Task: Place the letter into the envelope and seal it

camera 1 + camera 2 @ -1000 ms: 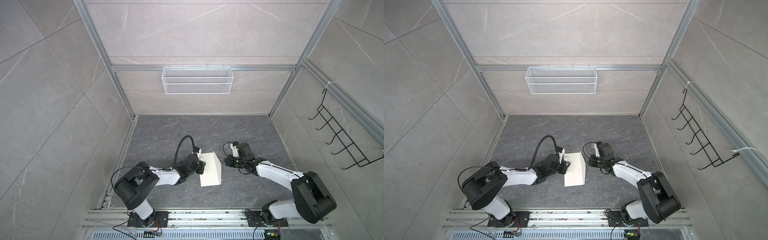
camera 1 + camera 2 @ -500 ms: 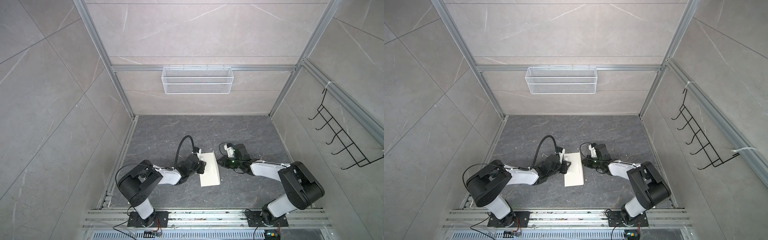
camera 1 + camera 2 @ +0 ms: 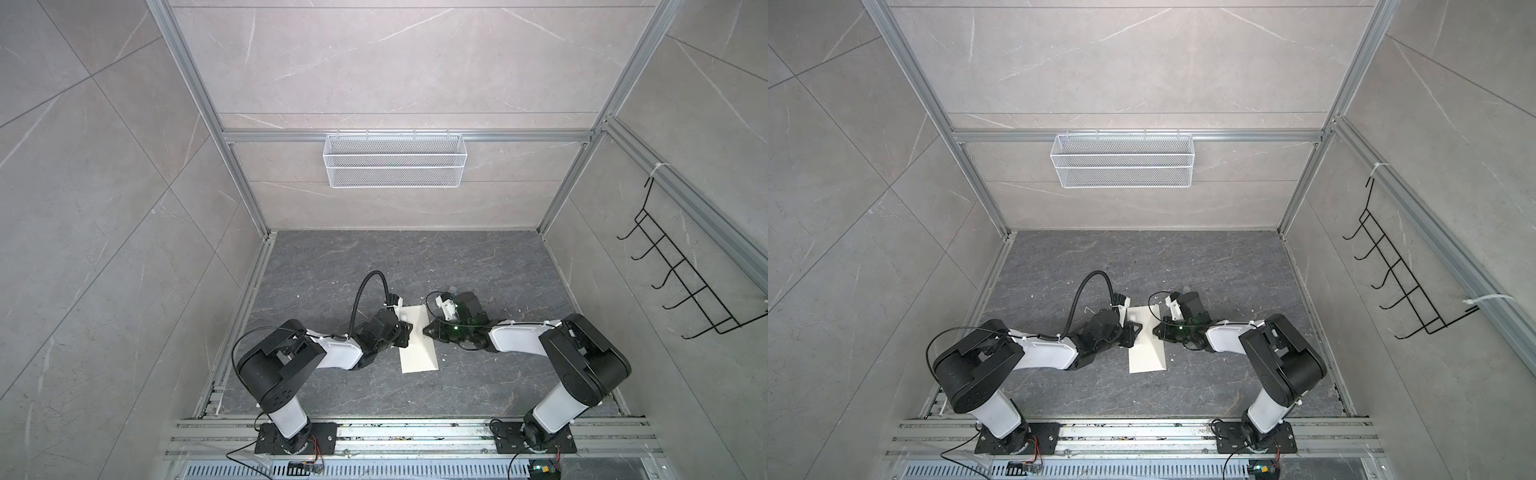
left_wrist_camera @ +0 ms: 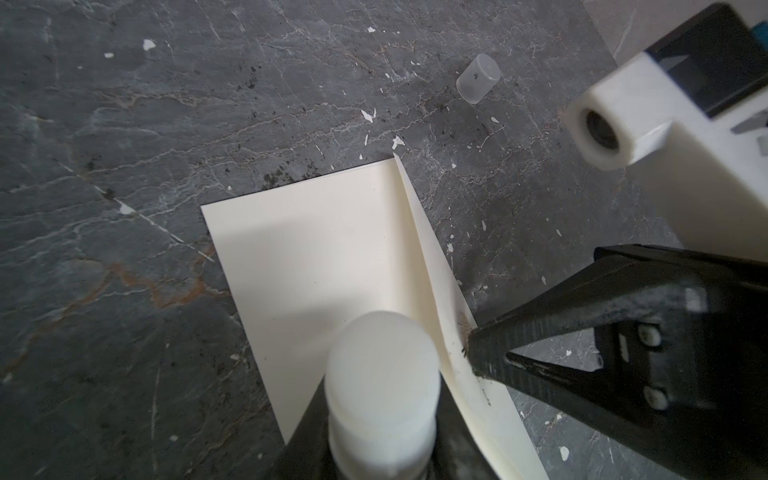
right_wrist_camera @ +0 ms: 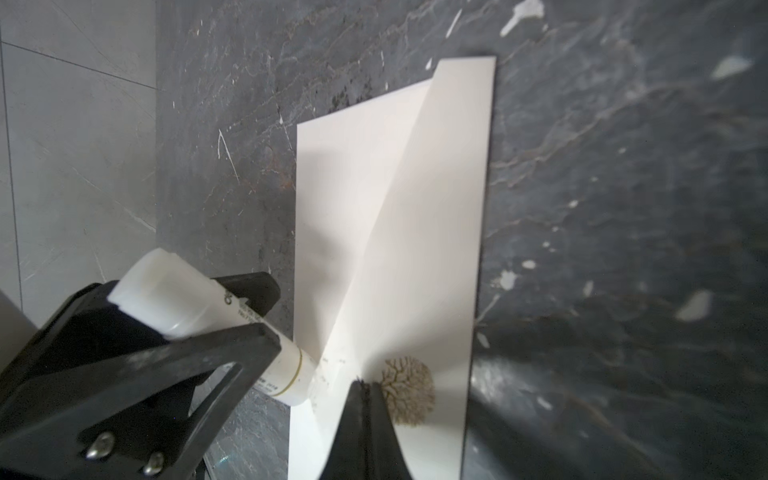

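At the centre of both top views, on the dark stone floor [image 3: 332, 266], I log one envelope [image 3: 419, 353], cream-white, lying flat, its long side running toward the lower edge of the frame. The left gripper [image 3: 405, 332] is at its left edge and the right gripper [image 3: 424, 331] at its right edge, both about mid-length. The paired view has the same layout: envelope [image 3: 1147, 353], left gripper [image 3: 1136, 331], right gripper [image 3: 1155, 331]. The jaws are too small for me to read here. Upper centre, back wall: wire basket [image 3: 395, 166]. Right wall: black hook rack [image 3: 685, 286].

Left wrist view.
- Lower centre: white tube [image 4: 382, 374], end-on and blurred, over the envelope [image 4: 324, 249].
- The flap [image 4: 432, 257] stands up slightly along the envelope's right-hand edge.
- Lower right: right gripper [image 4: 471, 353], jaws closed together, tip touching the flap.
- Upper right: small clear cap [image 4: 478, 79] lying on the floor, well apart from the envelope.

Right wrist view.
- Lower left: left gripper [image 5: 266, 316], jaws part-open and clamped around the white tube [image 5: 178, 299]. The tube's tip touches the envelope [image 5: 353, 187] at the flap's edge.
- Bottom centre: right gripper [image 5: 365, 388], fingers pressed together, tip on the flap [image 5: 440, 249] just beside a brown tree-like emblem [image 5: 409, 386]. I cannot tell whether paper is pinched between them.
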